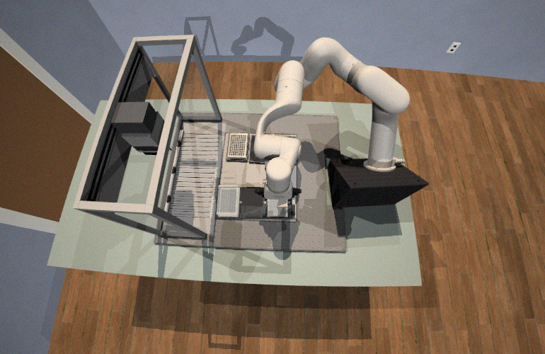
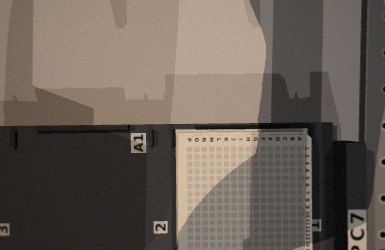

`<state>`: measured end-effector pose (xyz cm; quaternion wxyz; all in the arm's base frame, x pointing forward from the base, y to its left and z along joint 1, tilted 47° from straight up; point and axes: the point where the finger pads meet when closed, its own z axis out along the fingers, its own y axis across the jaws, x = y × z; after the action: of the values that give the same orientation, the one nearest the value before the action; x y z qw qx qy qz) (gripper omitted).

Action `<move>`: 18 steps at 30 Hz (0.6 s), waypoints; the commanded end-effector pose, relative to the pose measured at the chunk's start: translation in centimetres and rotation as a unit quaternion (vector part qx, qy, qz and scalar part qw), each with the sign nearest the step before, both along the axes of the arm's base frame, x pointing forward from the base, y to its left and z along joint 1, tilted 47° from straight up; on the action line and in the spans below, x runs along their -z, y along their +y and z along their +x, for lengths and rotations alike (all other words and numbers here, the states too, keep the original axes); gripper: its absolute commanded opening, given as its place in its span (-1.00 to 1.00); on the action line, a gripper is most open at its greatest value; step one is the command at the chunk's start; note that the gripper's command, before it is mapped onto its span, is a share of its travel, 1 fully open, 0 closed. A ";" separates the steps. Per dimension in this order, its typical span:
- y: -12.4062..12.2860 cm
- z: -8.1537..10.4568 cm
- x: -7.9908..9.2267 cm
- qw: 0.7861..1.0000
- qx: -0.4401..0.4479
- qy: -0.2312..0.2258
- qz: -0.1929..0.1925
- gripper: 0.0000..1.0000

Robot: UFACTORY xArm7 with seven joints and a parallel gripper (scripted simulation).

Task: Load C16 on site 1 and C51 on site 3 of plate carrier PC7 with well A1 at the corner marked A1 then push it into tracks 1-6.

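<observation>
Wrist view: C16 [image 2: 242,190] lies on site 1, seemingly below the wide, empty claw [image 1: 278,207].

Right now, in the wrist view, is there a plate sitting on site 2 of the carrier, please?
No, site 2 is bare dark carrier deck; the only plate sits on site 1.

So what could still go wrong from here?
1. The deep-well block is already on site 3 of the carrier PC7. Site 3 lies right beside bare site 2, which must stay empty, so the block must not shift onto it.
2. The 384-well plate on site 1 might shift if the carrier is pushed roughly.
3. The carrier may enter the rails askew or in the wrong tracks.
</observation>
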<state>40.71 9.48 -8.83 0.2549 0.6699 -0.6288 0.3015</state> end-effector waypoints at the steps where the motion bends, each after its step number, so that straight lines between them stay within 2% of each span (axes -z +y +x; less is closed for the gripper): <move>1: 0.6 0.0 -0.4 1.000 -0.001 -0.001 0.001 1.00; 18: 2.4 -0.2 -2.1 1.000 -0.001 -0.001 0.001 1.00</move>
<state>40.49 11.40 -7.01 0.2547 0.6700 -0.6288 0.3015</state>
